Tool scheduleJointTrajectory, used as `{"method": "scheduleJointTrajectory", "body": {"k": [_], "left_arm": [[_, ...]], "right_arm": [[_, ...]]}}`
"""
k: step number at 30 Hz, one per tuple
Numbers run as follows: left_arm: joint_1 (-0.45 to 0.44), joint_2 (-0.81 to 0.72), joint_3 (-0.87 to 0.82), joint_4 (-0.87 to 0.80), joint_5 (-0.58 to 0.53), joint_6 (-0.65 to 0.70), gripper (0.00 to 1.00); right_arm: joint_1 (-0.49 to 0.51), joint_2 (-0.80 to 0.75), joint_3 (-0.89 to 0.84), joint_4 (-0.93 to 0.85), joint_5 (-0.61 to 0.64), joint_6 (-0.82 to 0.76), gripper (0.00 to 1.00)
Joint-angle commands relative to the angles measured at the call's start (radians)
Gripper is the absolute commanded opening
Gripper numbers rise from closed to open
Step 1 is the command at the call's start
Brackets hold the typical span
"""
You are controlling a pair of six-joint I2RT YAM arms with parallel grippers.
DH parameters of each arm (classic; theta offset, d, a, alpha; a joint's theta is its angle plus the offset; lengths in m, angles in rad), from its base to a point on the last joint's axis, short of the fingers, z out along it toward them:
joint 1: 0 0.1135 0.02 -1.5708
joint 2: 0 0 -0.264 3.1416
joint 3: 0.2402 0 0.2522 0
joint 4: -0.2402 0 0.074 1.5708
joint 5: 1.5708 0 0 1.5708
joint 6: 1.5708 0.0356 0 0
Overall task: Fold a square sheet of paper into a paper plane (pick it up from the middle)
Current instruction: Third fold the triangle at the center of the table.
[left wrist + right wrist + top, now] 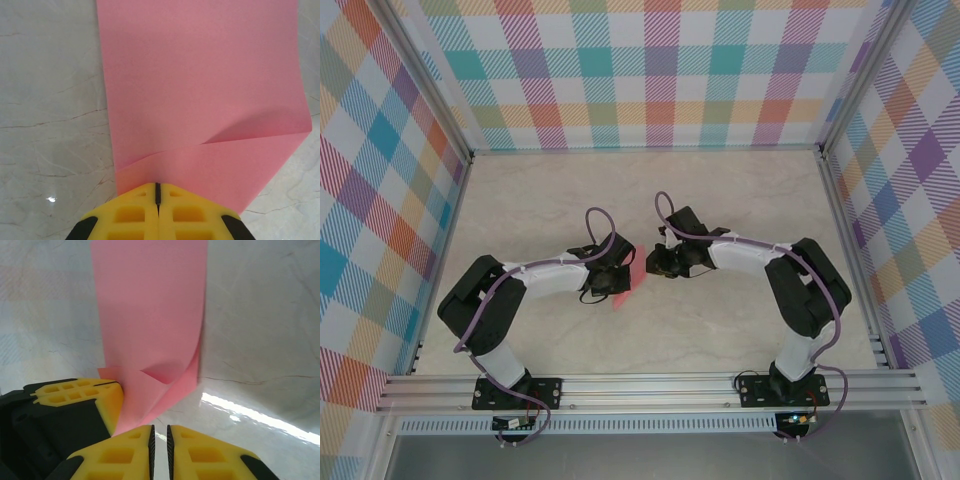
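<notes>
The square sheet of paper (626, 284) is salmon-pink and lying on the table between the two grippers. In the left wrist view the paper (200, 75) lies on the table with a diagonal crease and a flap folded over near its held edge. My left gripper (158, 192) is shut on that edge. In the right wrist view the paper (150, 315) curls at its lower right corner, just left of my right gripper (160, 435), whose jaws stand a narrow gap apart with nothing between them. The left gripper's yellow fingers (80, 392) pinch the sheet at its lower left. From above, left gripper (616, 277) and right gripper (658, 265) nearly meet.
The marble-patterned tabletop (720, 190) stretches behind and to both sides of the arms. Checked walls (640, 70) close off the back and sides, and an aluminium rail (650, 385) runs along the near edge.
</notes>
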Motion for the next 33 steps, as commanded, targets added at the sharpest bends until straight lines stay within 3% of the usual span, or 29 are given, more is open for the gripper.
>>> {"method": "scheduleJointTrajectory", "body": {"k": [1,13,33], "left_arm": [[-0.004,0.032,0.017,-0.037,-0.022,-0.018,0.01],[-0.005,0.029,-0.009,-0.031,-0.014,-0.035,0.00],[-0.004,0.027,-0.013,-0.061,-0.040,-0.042,0.00]], "right_arm": [[0.015,0.040,0.032,0.056,-0.062,0.022,0.14],[0.035,0.127,0.046,0.169,-0.147,0.088,0.08],[0.042,0.194,0.046,0.144,-0.096,0.068,0.08]]}}
